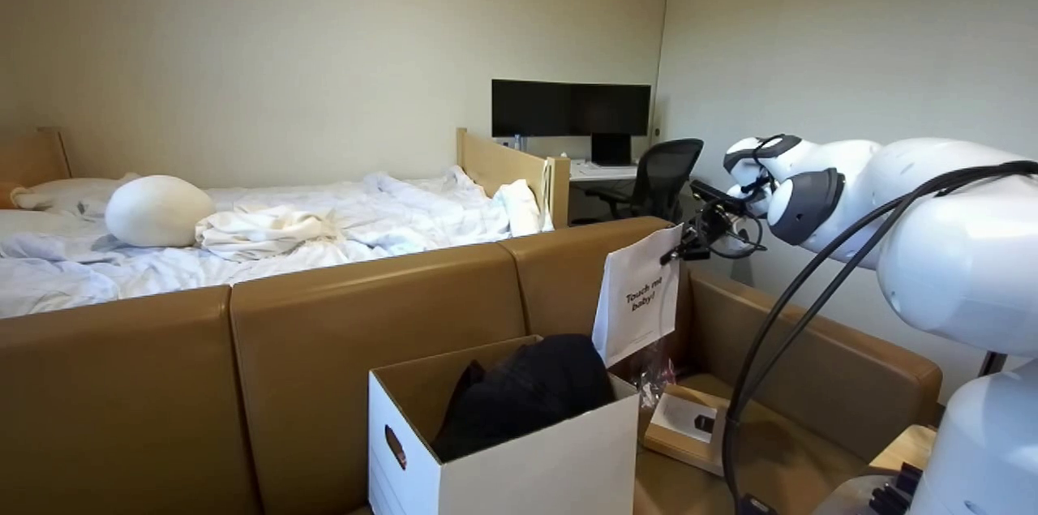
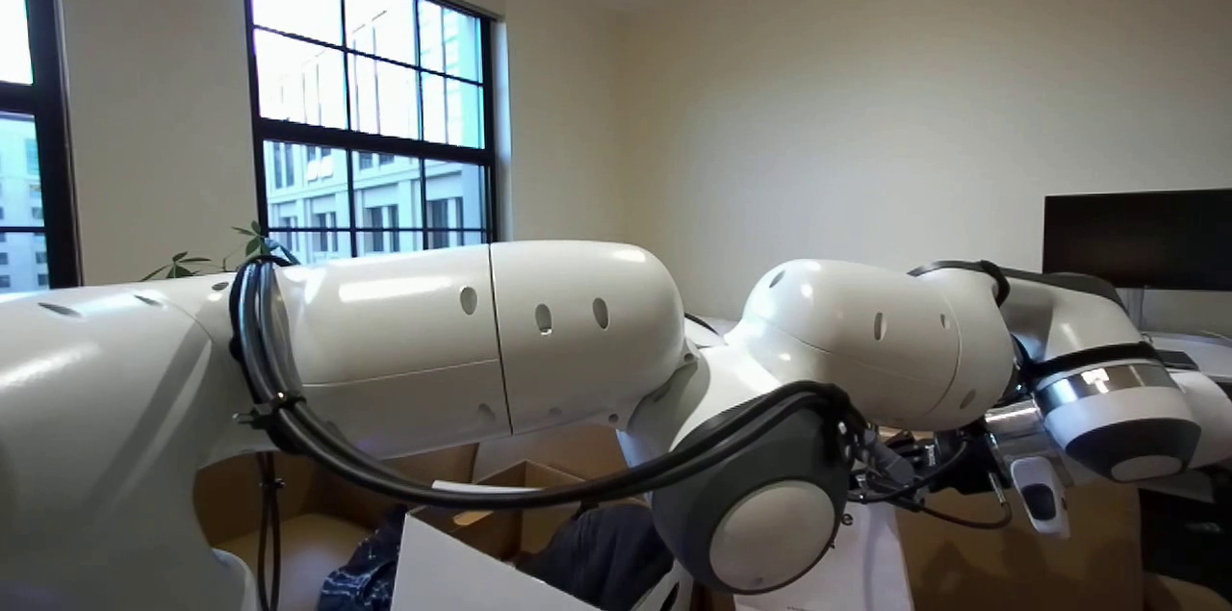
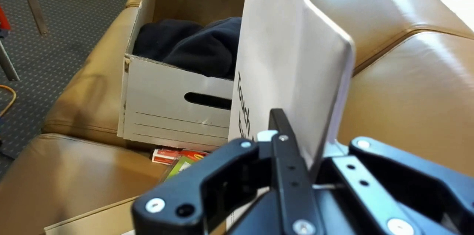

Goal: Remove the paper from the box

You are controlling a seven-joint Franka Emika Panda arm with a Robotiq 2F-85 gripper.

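Observation:
The paper [image 1: 634, 324] is a white sheet printed "Touch me baby!". It hangs from my gripper [image 1: 675, 254] in an exterior view, its lower corner near the box's rim. In the wrist view the paper [image 3: 272, 39] stands bent between the two fingers of the gripper [image 3: 301, 131], which is shut on it; the far fingertip is hidden behind the sheet. The white box [image 1: 539, 466] with dark cloth inside sits on the sofa, also in the wrist view [image 3: 166, 98]. In an exterior view the arm covers much of the paper [image 2: 866, 553] and the box [image 2: 472, 577].
A small tan package [image 1: 685, 430] with a white label and a clear plastic bag [image 1: 653, 373] lie on the sofa beside the box. The brown sofa backrest [image 1: 373, 320] rises behind the box. Red and green packets [image 3: 177, 157] lie near the box in the wrist view.

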